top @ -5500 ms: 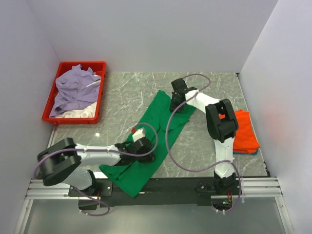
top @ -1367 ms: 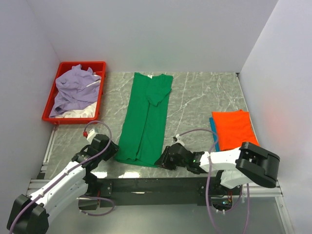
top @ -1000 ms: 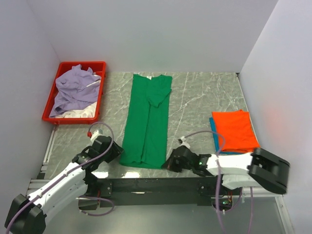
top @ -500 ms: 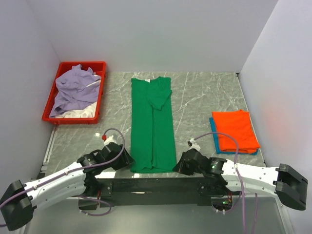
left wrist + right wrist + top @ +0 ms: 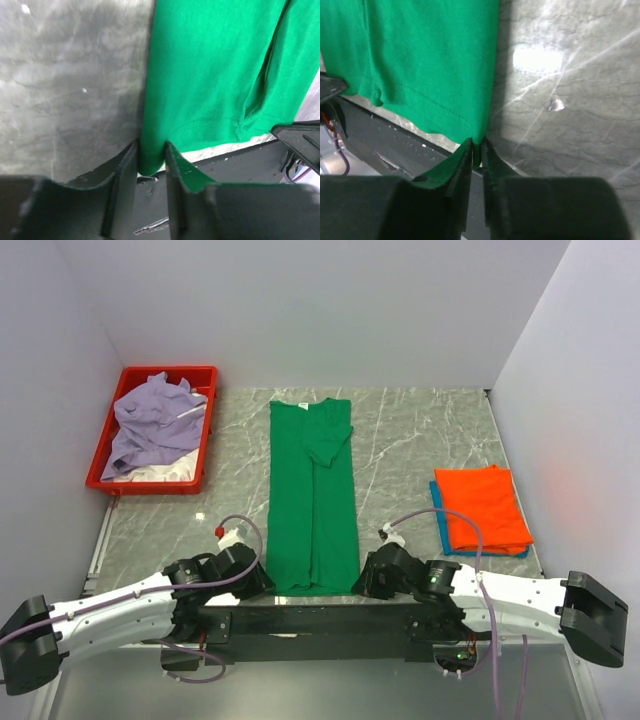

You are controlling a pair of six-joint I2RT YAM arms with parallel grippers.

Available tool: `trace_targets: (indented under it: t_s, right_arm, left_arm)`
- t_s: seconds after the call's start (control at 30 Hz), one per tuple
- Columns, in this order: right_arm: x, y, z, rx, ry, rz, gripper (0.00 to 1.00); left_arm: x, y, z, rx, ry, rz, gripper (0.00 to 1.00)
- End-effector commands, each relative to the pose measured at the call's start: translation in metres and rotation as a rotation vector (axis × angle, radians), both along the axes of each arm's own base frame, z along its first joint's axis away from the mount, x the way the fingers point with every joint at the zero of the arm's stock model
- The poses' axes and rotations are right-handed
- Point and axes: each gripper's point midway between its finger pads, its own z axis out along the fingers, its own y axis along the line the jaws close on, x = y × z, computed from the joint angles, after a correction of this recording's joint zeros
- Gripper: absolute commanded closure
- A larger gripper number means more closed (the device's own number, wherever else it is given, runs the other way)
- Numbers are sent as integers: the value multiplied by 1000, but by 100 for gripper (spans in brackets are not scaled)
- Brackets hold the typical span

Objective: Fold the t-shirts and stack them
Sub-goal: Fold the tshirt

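The green t-shirt (image 5: 312,490) lies as a long narrow strip down the middle of the table, collar at the back, hem at the near edge. My left gripper (image 5: 257,583) is shut on its near left hem corner (image 5: 150,162). My right gripper (image 5: 366,582) is shut on its near right hem corner (image 5: 477,150). An orange t-shirt (image 5: 483,506) lies folded on a blue one (image 5: 440,525) at the right. A lavender t-shirt (image 5: 150,422) lies crumpled over a white one (image 5: 160,473) in the red tray (image 5: 203,445).
The red tray stands at the back left against the wall. The table's near edge and black rail (image 5: 320,618) run just below both grippers. White walls close in the back and both sides.
Both grippers have pulled the green t-shirt toward the near edge, straightening it from a slant into a strip. In the last half second they shifted only slightly.
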Motion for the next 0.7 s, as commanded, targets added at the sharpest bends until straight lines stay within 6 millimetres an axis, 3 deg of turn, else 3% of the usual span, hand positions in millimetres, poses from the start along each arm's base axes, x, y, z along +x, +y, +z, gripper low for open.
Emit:
trace_targets:
  t_s: [0.0, 0.1, 0.37, 0.53, 0.67]
  right_arm:
    - [1, 4, 12, 10, -11, 21, 75]
    - [1, 3, 17, 21, -20, 18, 66]
    - [2, -1, 18, 23, -21, -6, 64]
    - [5, -4, 16, 22, -34, -27, 63]
    - [9, -4, 16, 16, -37, -40, 63]
  left_arm:
    - [-6, 3, -5, 24, 27, 13, 70]
    - [-9, 2, -7, 28, 35, 1, 77]
    - [-9, 0, 1, 37, 26, -15, 77]
    - [-8, 1, 7, 40, 12, -20, 58]
    - [-5, 5, 11, 52, -2, -8, 52]
